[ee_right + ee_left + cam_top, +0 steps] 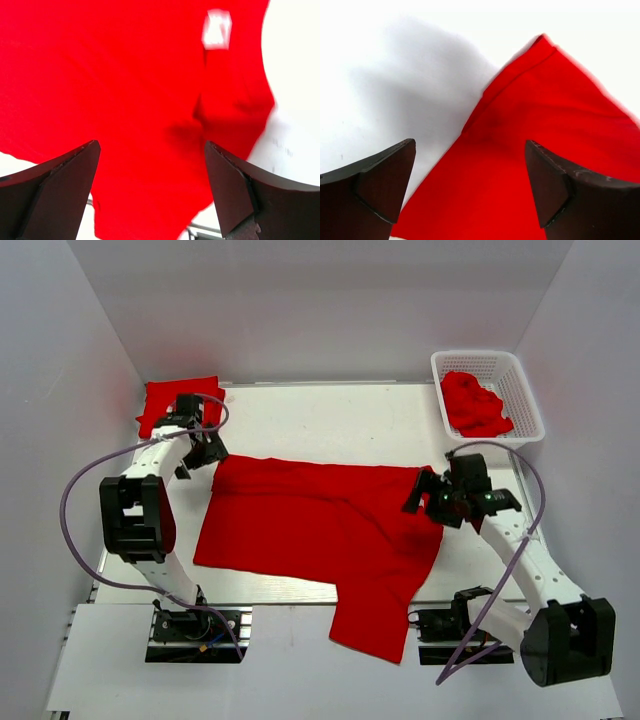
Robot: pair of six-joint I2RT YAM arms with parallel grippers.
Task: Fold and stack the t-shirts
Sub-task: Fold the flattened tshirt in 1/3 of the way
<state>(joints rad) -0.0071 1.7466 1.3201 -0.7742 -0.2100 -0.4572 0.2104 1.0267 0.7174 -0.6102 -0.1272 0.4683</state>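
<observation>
Flanking a Spread Red Shirt, Both Pincers Open

One spread t-shirt (320,530) lies flat across the middle of the white table (330,420), and part of it reaches past the near edge between the two arm bases. The left gripper (205,453) sits at the shirt's far left corner. In the left wrist view its fingers stand wide apart with nothing held between them (470,145), and the hemmed corner of the red cloth (545,125) runs under the gap beside bare table.

The right gripper (422,490) sits at the shirt's far right corner, its jaws likewise parted and empty (152,145). Its wrist camera shows rumpled red fabric (125,75) filling most of the frame, along with a small white patch (217,29) too blurred to identify.

A folded t-shirt (175,400) rests at the far left corner of the table, just behind the left arm's wrist. More crumpled t-shirts (475,405) are heaped inside the white lattice basket (528,390) at the far right corner.
</observation>
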